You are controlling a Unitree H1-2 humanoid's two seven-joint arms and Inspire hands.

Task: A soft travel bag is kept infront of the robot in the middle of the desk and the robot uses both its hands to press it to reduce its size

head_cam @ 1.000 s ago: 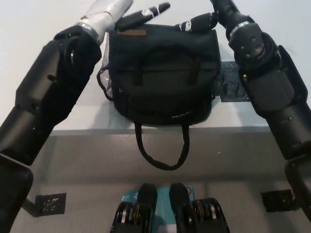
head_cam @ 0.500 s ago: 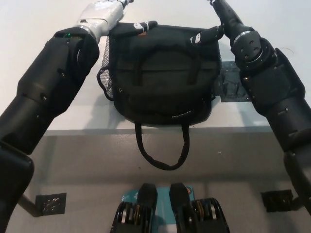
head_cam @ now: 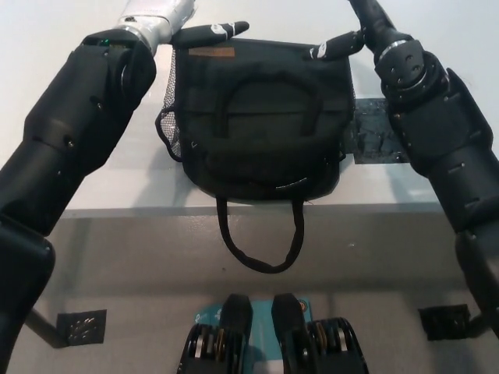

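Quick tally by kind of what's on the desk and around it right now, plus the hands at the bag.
Black soft fabric travel bag on the white desk: 1
Hands at the bag's far edge, white left hand and black right hand: 2
Dark patterned marker squares, one on the desk, two on the floor: 3
Total: 6

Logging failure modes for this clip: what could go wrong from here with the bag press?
The travel bag sits at the desk front edge, strap hanging over; a push could slide it off. Both hands, left hand and right hand, meet only its far rim, so they may slip off.
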